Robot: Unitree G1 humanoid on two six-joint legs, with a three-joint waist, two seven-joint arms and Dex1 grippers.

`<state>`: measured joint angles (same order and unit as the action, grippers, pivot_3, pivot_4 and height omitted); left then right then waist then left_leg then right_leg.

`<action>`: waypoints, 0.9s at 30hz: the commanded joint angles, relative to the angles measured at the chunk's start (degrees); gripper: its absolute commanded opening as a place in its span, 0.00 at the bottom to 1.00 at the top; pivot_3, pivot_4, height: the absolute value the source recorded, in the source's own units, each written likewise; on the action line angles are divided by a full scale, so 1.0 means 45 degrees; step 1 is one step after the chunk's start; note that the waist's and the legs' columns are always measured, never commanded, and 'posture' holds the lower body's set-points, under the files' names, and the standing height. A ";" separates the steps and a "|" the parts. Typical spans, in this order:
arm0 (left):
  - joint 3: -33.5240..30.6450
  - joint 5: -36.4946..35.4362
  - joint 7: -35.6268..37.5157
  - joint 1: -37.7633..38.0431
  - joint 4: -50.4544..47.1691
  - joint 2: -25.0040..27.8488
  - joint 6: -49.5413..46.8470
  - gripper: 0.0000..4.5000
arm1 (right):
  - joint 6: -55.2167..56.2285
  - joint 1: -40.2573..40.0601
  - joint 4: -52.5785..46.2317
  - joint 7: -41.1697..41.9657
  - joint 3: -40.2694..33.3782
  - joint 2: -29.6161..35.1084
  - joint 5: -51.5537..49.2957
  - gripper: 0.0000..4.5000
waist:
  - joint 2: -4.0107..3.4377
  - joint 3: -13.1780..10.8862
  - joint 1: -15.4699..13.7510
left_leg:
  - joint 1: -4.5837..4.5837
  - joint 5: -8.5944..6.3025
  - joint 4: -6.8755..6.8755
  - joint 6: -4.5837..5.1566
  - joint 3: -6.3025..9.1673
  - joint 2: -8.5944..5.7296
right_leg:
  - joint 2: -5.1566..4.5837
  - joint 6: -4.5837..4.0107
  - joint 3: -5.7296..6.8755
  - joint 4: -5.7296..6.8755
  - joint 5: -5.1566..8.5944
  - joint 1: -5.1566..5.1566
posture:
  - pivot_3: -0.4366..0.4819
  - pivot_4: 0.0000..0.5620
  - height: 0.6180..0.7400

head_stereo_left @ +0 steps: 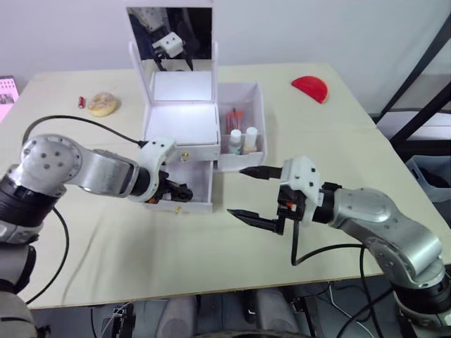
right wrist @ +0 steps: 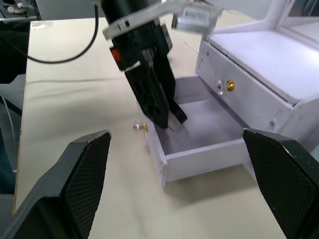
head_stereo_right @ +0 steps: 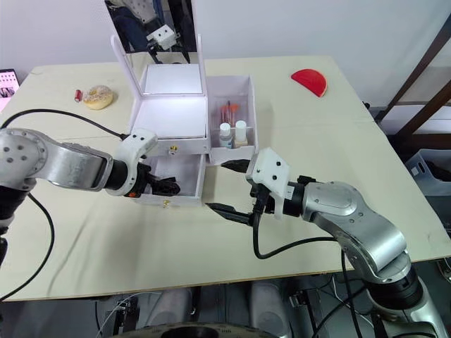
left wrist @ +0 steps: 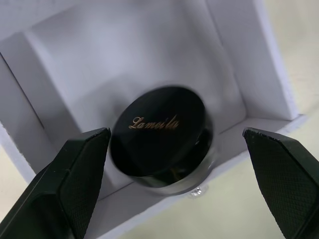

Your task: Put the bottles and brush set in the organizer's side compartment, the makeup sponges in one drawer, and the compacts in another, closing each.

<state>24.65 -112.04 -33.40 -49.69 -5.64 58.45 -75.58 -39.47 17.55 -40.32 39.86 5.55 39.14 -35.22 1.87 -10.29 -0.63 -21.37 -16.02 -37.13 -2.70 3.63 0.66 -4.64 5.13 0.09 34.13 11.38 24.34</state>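
Black compact lies in the open drawer between the left hand's spread fingers

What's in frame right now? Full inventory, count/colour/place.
Organizer: 1, white, table centre, mirror lid up.
Lower drawer: 1, white, pulled open.
Compact: 1, black, inside the open drawer.
Bottles: 2, white and cream, side compartment.
Brush set: 1, reddish, side compartment behind the bottles.
Donut: 1, tan, table far left.
Red item: 1, half-round, table far right.
Table: 1, beige.
Left gripper: open, over the drawer, around the compact.
Right gripper: open, beside the drawer.
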 commanded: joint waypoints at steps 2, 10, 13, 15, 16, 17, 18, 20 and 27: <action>-0.0184 -0.0212 -0.0348 0.0023 0.0007 -0.0080 0.0180 0.99 | 0.0113 0.0244 -0.0522 -0.0039 -0.0392 -0.0111 -0.0334 1.00 | 0.0000 0.0000 0.0001 | -0.0001 0.0000 0.0000 0.0000 -0.0001 -0.0001 | -0.0001 0.0000 -0.0001 -0.0002 0.0000 0.0000 | 0.48 0.27 1.00; -0.0441 -0.0212 -0.0439 -0.0189 0.0249 -0.0253 0.0174 0.58 | 0.0194 0.0023 -0.0590 -0.0092 -0.0351 -0.0099 -0.0368 1.00 | 0.0000 0.0000 0.0001 | 0.0000 0.0000 -0.0001 0.0000 -0.0001 0.0000 | -0.0001 0.0000 0.0000 -0.0001 0.0000 0.0000 | 0.48 0.27 1.00; -0.0511 -0.0212 -0.0399 -0.0318 0.0360 -0.0268 0.0141 0.58 | 0.0197 0.0001 -0.0602 -0.0098 -0.0359 -0.0095 -0.0370 1.00 | 0.0000 0.0000 0.0004 | 0.0000 0.0000 0.0000 -0.0001 -0.0001 0.0000 | -0.0001 0.0000 0.0000 -0.0001 0.0000 0.0000 | 0.48 0.27 1.00; -0.0591 -0.0212 -0.0291 -0.0418 0.0414 -0.0284 0.0095 0.58 | 0.0200 -0.0002 -0.0592 -0.0089 -0.0364 -0.0085 -0.0371 1.00 | 0.0000 0.0000 0.0002 | 0.0000 0.0000 -0.0001 -0.0001 -0.0001 0.0000 | -0.0001 0.0000 0.0000 -0.0001 0.0000 0.0000 | 0.48 0.27 1.00; -0.0660 -0.0212 -0.0204 -0.0497 0.0432 -0.0265 0.0064 0.58 | 0.0199 0.0005 -0.0571 -0.0082 -0.0354 -0.0083 -0.0363 1.00 | 0.0000 0.0000 0.0002 | -0.0001 0.0000 0.0000 -0.0001 -0.0001 0.0000 | -0.0001 0.0000 0.0000 -0.0001 0.0000 0.0000 | 0.48 0.27 1.00; -0.0744 -0.0212 -0.0055 -0.0577 0.0463 -0.0220 0.0004 0.58 | 0.0204 0.0018 -0.0540 -0.0073 -0.0323 -0.0087 -0.0341 1.00 | 0.0000 0.0000 0.0001 | -0.0001 0.0000 0.0000 -0.0001 -0.0001 0.0000 | -0.0001 0.0000 0.0000 -0.0002 0.0000 0.0000 | 0.48 0.27 1.00; -0.0796 -0.0212 0.0050 -0.0632 0.0486 -0.0186 -0.0038 0.58 | 0.0207 0.0027 -0.0519 -0.0067 -0.0301 -0.0091 -0.0325 1.00 | 0.0000 0.0000 0.0002 | -0.0002 0.0000 0.0001 0.0000 -0.0001 -0.0001 | -0.0001 0.0001 0.0000 -0.0003 0.0000 0.0000 | 0.48 0.27 1.00; -0.1114 -0.0212 0.0833 -0.0870 0.0519 0.0216 -0.0339 0.58 | 0.0223 0.0048 -0.0455 -0.0046 -0.0243 -0.0110 -0.0289 1.00 | 0.0000 0.0000 0.0003 | -0.0002 0.0000 0.0000 -0.0001 -0.0002 0.0000 | -0.0001 0.0000 0.0000 -0.0004 0.0000 0.0000 | 0.48 0.27 1.00; -0.2387 -0.0212 0.4126 -0.0329 -0.0502 0.2781 -0.0742 0.58 | 0.0220 0.0013 -0.0356 0.0157 -0.0229 -0.0066 -0.0355 1.00 | -0.0006 -0.0005 0.0179 | 0.0000 0.0000 0.0014 0.0000 -0.0004 0.0000 | 0.0000 0.0003 0.0001 -0.0004 0.0004 0.0010 | 0.48 0.27 1.00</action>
<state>16.75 -112.08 -17.23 -51.45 -5.95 69.45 -79.47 -39.47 17.18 -40.80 40.21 5.34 39.08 -36.24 1.84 -10.31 0.18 -21.37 -16.03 -37.05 -2.70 3.61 0.66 -4.66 5.14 0.09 34.11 11.40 24.40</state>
